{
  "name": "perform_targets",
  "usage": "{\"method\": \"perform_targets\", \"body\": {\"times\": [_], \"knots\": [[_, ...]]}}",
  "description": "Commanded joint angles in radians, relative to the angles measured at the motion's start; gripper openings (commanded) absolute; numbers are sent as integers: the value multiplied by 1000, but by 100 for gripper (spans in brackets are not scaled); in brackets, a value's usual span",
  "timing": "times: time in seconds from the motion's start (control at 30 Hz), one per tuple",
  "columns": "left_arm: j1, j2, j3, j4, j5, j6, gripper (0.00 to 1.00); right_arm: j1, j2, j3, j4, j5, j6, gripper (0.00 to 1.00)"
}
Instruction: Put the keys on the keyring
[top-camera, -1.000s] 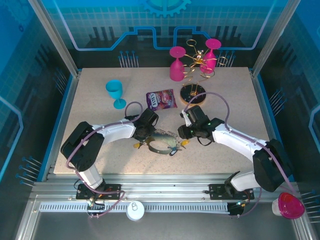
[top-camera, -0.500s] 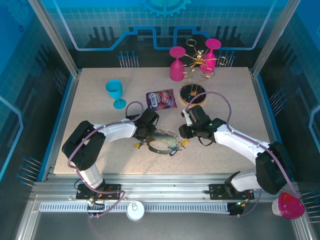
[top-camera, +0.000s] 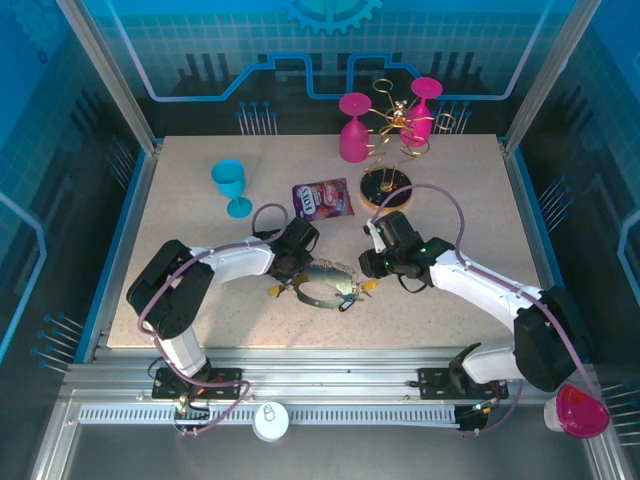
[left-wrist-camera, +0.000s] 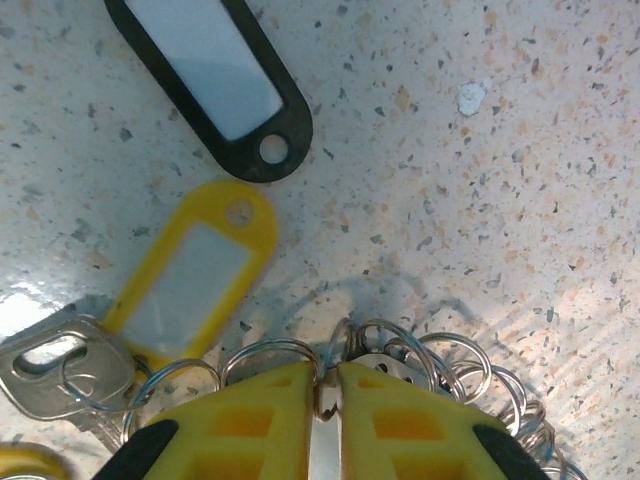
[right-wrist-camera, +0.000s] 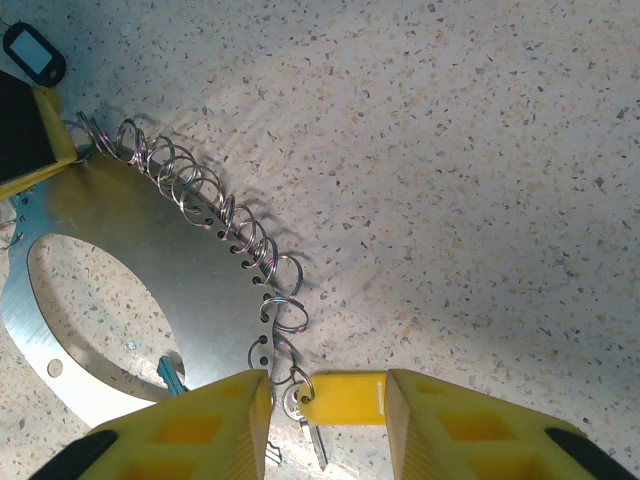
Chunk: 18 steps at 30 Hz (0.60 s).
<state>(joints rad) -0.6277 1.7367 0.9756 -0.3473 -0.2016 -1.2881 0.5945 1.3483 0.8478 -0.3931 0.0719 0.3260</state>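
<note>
Speckled beige tabletop (top-camera: 190, 200) inside a blue-lit enclosure. Flat on that surface, between the left gripper (top-camera: 298, 266) and the right gripper (top-camera: 368, 268): the keyring (top-camera: 330, 272), a flat grey metal band edged with a row of small split rings (right-wrist-camera: 200, 195).

Left gripper closed almost fully, yellow fingers (left-wrist-camera: 250, 410) pinching the keyring's thin edge. Just ahead of those fingers, a yellow-tagged key (left-wrist-camera: 190, 285). Beyond it, a black tag (left-wrist-camera: 215, 85). Both with plain pale label inserts, unwritten.

Right gripper partly open, its fingers (right-wrist-camera: 200, 420) above another yellow tag (right-wrist-camera: 345, 397) at the keyring's rim. Not squeezing it. Beside the left finger of that gripper, inside the band's hole, a blue key (right-wrist-camera: 168, 372), partly hidden.

Farther out beyond both grippers, a purple packet (top-camera: 322, 199).
</note>
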Motion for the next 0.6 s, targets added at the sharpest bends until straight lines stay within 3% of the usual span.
{"method": "perform_targets", "body": {"times": [0.0, 0.33, 0.43, 0.57], "knots": [[3, 17, 25, 8, 6, -2, 13, -11, -20, -8, -17, 14, 10, 36], [-2, -60, 20, -25, -41, 56, 5, -11, -44, -11, -24, 12, 13, 35], [-7, -113, 23, -33, -64, 153, 2, -20, -76, -21, -16, 6, 22, 34], [-12, -196, 32, 9, -16, 408, 0, -61, -139, -42, 14, -43, 33, 32]]}}
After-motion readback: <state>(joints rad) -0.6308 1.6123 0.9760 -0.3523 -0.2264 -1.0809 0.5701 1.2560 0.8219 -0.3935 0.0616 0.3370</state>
